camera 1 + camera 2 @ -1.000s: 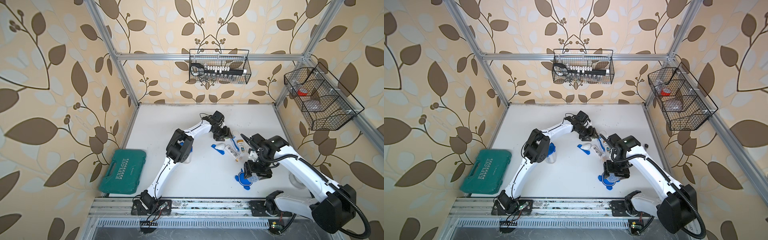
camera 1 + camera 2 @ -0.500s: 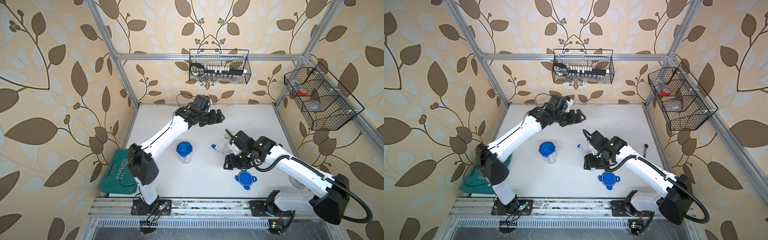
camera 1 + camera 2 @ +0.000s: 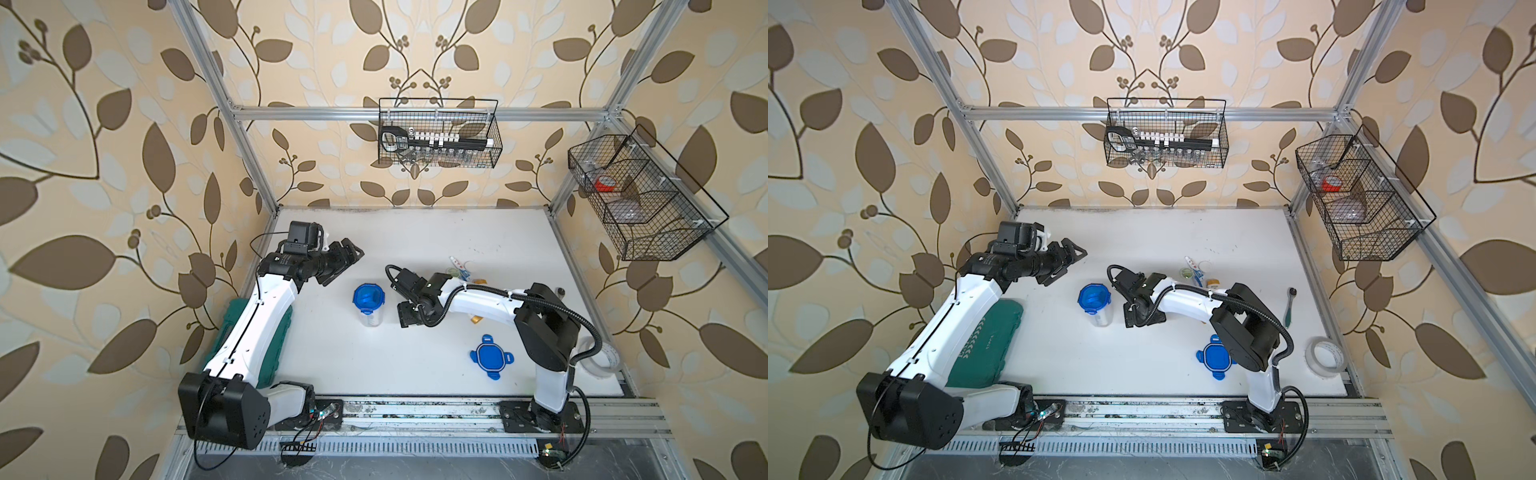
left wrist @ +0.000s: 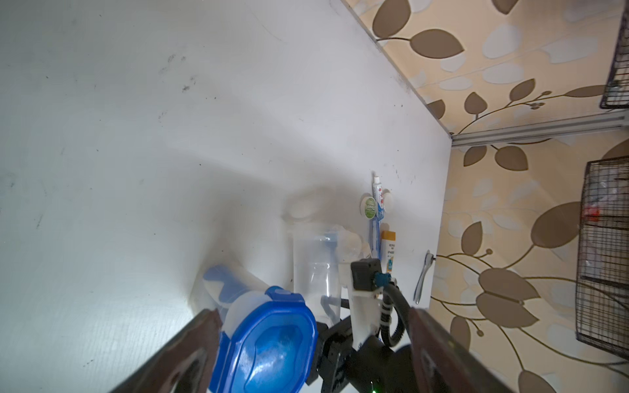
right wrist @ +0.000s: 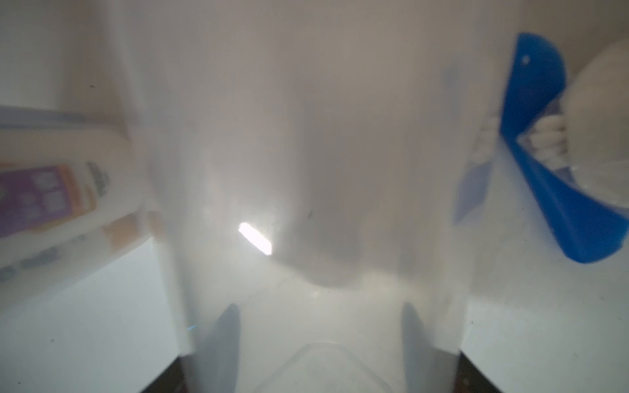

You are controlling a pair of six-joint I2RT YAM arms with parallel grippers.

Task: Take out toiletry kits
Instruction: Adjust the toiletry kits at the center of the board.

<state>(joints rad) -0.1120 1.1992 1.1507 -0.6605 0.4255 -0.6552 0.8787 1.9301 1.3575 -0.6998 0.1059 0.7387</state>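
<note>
Loose toiletry kits lie at the right back of the table: a thin tube (image 3: pixel 456 262), a green-topped round piece (image 3: pixel 1185 272), a toothbrush (image 4: pixel 374 231) and an orange-capped bottle (image 3: pixel 1212 284). A lidless clear jar (image 4: pixel 315 263) fills the jaws of my right gripper (image 3: pixel 409 321), which is shut on it; through the jar (image 5: pixel 313 170) I see a labelled bottle (image 5: pixel 51 211) and a flat blue plastic piece. A second jar with a blue lid (image 3: pixel 368 300) stands just left of it. My left gripper (image 3: pixel 353 254) hangs open and empty at the back left.
A loose blue lid (image 3: pixel 491 360) lies near the right arm's base. A green case (image 3: pixel 984 345) sits beside the left arm, with a tape roll (image 3: pixel 1325 357) and a ratchet (image 3: pixel 1289 307) along the right edge. Wire baskets (image 3: pixel 438 137) hang on the walls.
The left arm has swung away from the toiletries to the back left and its jaws have opened. The right arm has carried the clear jar leftward, away from the loose lid.
</note>
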